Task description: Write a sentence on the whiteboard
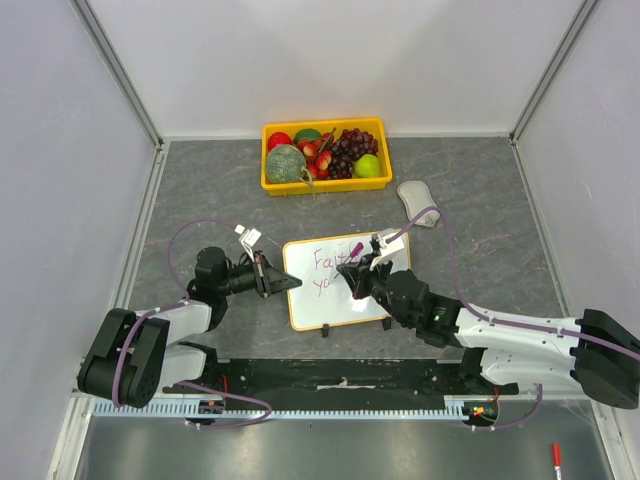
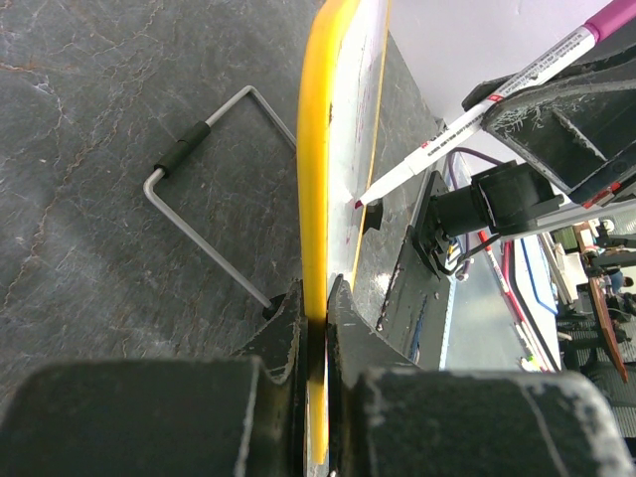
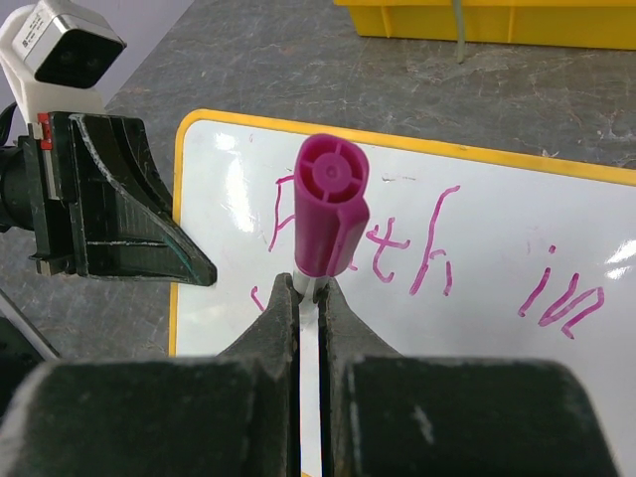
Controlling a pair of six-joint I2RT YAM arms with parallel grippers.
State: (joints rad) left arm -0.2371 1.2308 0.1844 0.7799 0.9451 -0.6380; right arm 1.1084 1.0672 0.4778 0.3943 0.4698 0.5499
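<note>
The whiteboard [image 1: 335, 305], white with a yellow rim [image 2: 316, 149], stands propped at the table's middle. My left gripper [image 1: 284, 281] is shut on its left edge, and the rim runs between the jaws [image 2: 316, 308]. My right gripper [image 1: 356, 271] is shut on a white marker with a magenta cap [image 3: 331, 204]. The marker's tip [image 2: 360, 202] touches the board face. The sentence [image 3: 437, 260] shows in pink as "Faith in", with the start of a second line below it [image 1: 322, 284], partly hidden by the marker and fingers.
A yellow tray [image 1: 272, 182] of fruit sits behind the board. A grey-white eraser [image 1: 418, 200] lies to the right of it. The board's wire stand [image 2: 199, 189] rests on the grey table behind it. A red pen [image 1: 556, 460] lies at the near right.
</note>
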